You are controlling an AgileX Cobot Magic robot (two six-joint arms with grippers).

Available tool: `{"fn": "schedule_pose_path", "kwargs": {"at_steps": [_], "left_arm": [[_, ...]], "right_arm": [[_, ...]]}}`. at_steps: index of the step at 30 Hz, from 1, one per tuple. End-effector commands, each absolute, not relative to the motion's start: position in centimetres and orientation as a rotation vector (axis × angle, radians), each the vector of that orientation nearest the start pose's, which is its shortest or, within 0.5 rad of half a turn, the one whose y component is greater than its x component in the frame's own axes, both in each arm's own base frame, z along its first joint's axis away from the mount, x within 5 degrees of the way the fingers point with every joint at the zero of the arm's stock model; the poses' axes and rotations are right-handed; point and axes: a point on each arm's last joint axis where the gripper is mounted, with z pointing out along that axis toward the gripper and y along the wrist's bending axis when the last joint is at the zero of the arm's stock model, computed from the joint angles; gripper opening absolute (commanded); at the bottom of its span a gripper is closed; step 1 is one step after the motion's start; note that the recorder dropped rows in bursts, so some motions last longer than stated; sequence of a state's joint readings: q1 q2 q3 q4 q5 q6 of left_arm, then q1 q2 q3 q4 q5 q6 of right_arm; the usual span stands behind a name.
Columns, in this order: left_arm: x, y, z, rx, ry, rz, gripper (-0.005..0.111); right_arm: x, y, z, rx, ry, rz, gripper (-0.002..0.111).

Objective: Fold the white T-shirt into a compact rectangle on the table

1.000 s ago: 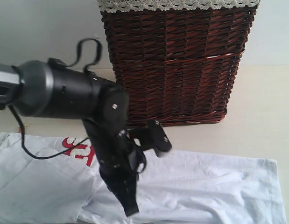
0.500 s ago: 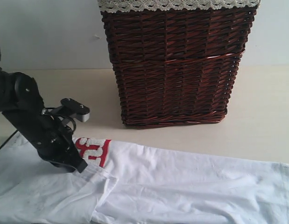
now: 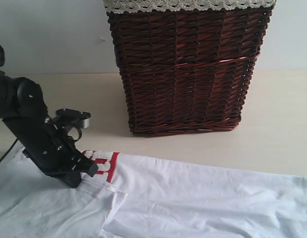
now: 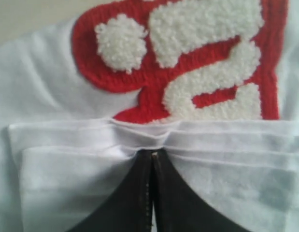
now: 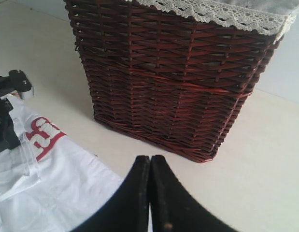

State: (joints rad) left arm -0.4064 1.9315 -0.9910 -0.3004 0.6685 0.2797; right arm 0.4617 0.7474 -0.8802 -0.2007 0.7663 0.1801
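The white T-shirt (image 3: 208,198) lies spread across the near part of the table (image 3: 277,134), its fuzzy red-outlined letters (image 3: 102,162) toward the left end. The left gripper (image 3: 78,179) is closed on nothing, low down at the shirt just beside those letters. The right gripper (image 5: 150,160) hangs over the table, jaws pressed together on nothing. A brown wicker basket (image 3: 185,69) stands near the table's far edge.
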Motion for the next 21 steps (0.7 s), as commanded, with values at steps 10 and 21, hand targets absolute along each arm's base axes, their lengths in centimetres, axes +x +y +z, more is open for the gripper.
{"fn": "schedule_pose_path", "kwargs": {"at_steps": [10, 21], "left_arm": [[26.9, -10.4, 11.7, 0.771, 3.235, -0.083, 0.0], [27.5, -1.8, 19.4, 0.164, 3.031, -0.009, 0.047]], "right_arm": [[12.8, 4.9, 37.1, -0.358, 2.081, 0.156, 0.0], [12.7, 5.0, 37.0, -0.355, 2.101, 0.165, 0.0]]}}
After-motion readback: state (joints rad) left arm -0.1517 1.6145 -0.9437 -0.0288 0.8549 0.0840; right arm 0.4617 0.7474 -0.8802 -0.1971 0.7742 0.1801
